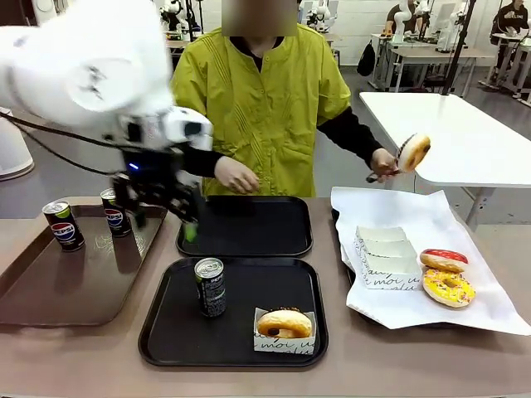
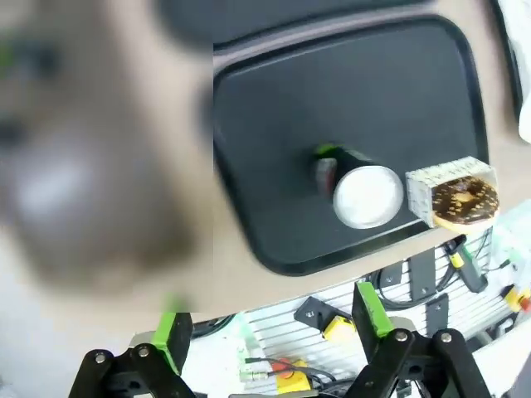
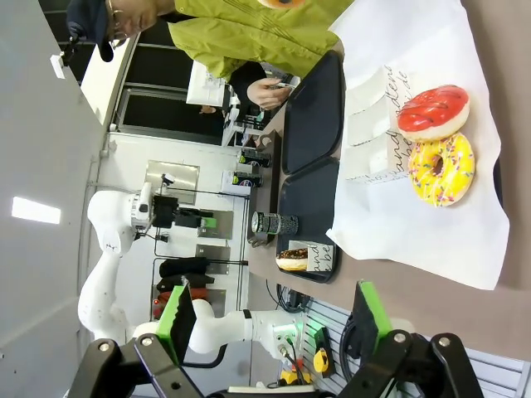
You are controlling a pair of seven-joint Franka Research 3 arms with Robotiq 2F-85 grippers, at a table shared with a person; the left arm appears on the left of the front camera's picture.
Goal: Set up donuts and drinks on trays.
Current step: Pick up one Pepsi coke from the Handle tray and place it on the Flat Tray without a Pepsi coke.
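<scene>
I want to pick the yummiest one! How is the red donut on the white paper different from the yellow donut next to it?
The red-glazed donut has a glaze with darker stripes. The yellow-glazed ring donut is dotted with coloured sprinkles. In the front view, the red one lies behind and the yellow one lies in front of it. Both are unboxed and lying flat, side by side, on the white paper sheet.

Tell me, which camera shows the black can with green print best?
The front view: the black can stands upright on the near tray, side and green print plain. The left wrist view gives mostly its silver top; the right wrist view shows the can small and sideways.
</scene>
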